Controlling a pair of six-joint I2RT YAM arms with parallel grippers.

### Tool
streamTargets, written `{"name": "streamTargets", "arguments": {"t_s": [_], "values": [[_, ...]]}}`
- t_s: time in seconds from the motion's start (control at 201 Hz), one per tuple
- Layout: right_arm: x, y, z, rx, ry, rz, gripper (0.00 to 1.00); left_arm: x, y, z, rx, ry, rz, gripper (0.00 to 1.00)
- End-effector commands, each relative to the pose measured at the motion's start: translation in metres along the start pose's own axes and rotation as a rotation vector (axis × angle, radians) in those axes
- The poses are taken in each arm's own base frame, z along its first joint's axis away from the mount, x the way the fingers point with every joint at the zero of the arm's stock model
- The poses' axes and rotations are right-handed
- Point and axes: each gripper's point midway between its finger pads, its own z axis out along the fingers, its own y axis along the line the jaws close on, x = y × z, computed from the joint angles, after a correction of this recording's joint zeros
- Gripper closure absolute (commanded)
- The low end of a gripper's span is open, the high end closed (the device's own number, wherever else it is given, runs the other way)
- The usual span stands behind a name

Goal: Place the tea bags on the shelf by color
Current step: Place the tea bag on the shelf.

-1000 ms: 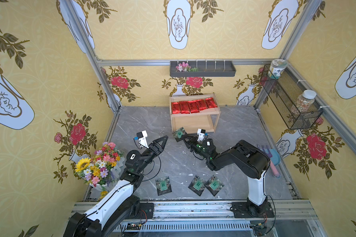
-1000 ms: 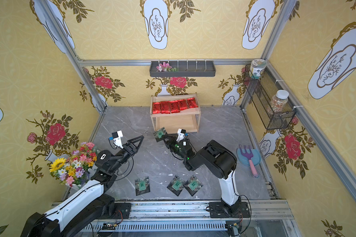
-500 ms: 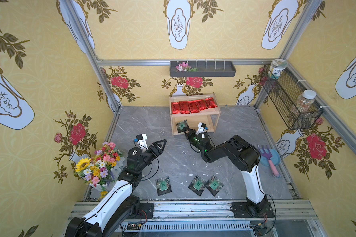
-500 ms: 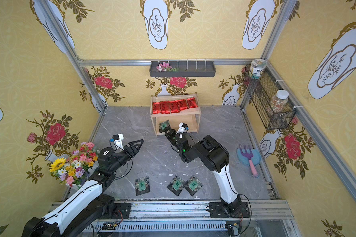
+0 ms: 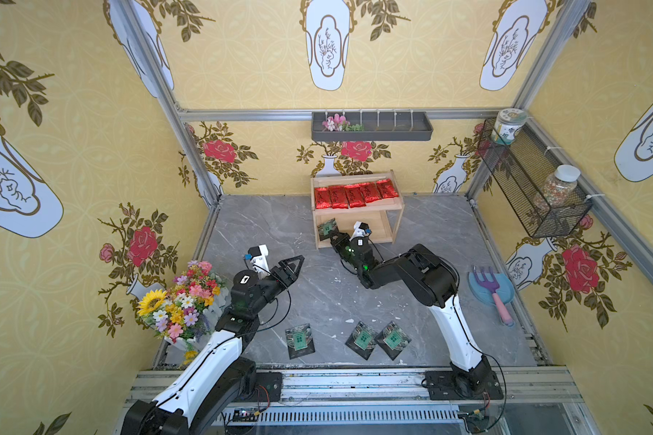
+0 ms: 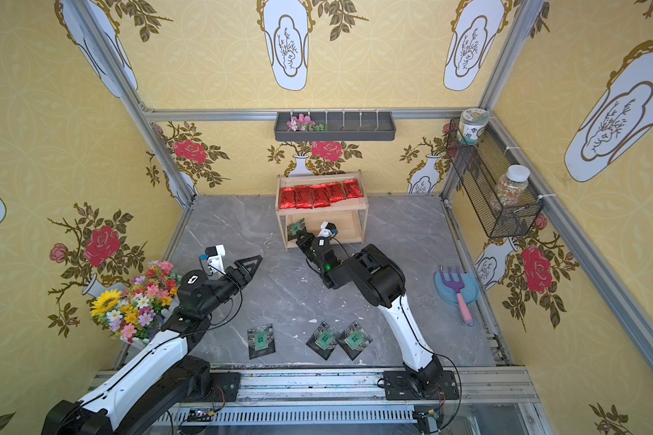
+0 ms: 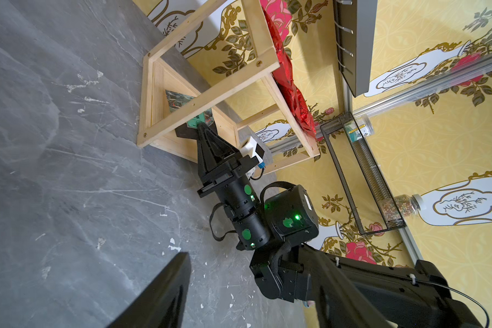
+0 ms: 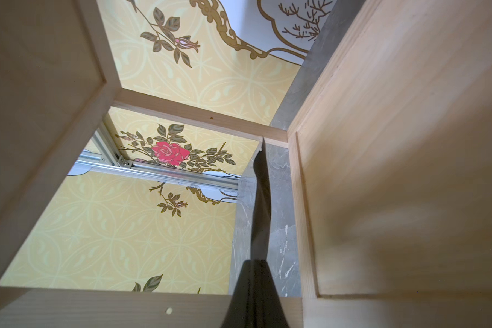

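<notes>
- I've carried the right gripper (image 7: 203, 129), pinched on a green-label packet (image 5: 327, 226), into the lower tier of the shelf (image 5: 355, 211).
- My left gripper (image 5: 294, 265) gapes, empty.
- I judge the packet light and slick; an edge grip suits it.

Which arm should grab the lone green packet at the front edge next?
Left, probably: the left gripper is open and empty, nearer the lone packet; the right gripper is shut on a green packet at the shelf.

A staged robot test cell is shown, dressed up as a home corner. Floral wallpaper panels (image 5: 264, 56) are hung on bare aluminium framing (image 5: 242, 114), a marble-look floor (image 5: 272, 226) is boxed in, and two robot arms (image 5: 452, 325) are bolted to a metal rail (image 5: 355, 391).
</notes>
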Motion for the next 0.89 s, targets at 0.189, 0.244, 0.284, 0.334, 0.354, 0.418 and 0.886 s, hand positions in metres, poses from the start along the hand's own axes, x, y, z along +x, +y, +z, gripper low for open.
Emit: {"name": "streamTargets", "arguments": {"t_s": [0.189,0.244,0.284,0.334,0.354,0.418,0.886], "values": [[0.001,-0.009,0.013,0.016,-0.003,0.012,0.91,0.003,0.004,0.000,-0.009,0.016,0.011,0.28],[0.001,-0.011,0.015,0.020,-0.003,0.013,0.90,0.003,0.005,0.000,-0.011,0.014,0.010,0.28],[0.002,-0.013,0.016,0.024,-0.002,0.015,0.90,0.003,0.005,0.000,-0.012,0.013,0.011,0.28],[0.003,-0.015,0.018,0.030,0.001,0.016,0.89,0.003,0.006,0.000,-0.014,0.014,0.009,0.28],[0.004,-0.016,0.018,0.031,0.002,0.018,0.89,0.002,0.006,0.000,-0.014,0.012,0.010,0.28],[0.005,-0.019,0.018,0.040,0.005,0.021,0.88,0.002,0.006,0.000,-0.014,0.011,0.009,0.27],[0.011,-0.008,0.008,0.091,0.026,0.018,0.70,0.000,0.012,0.001,-0.021,0.004,-0.002,0.27]]}}
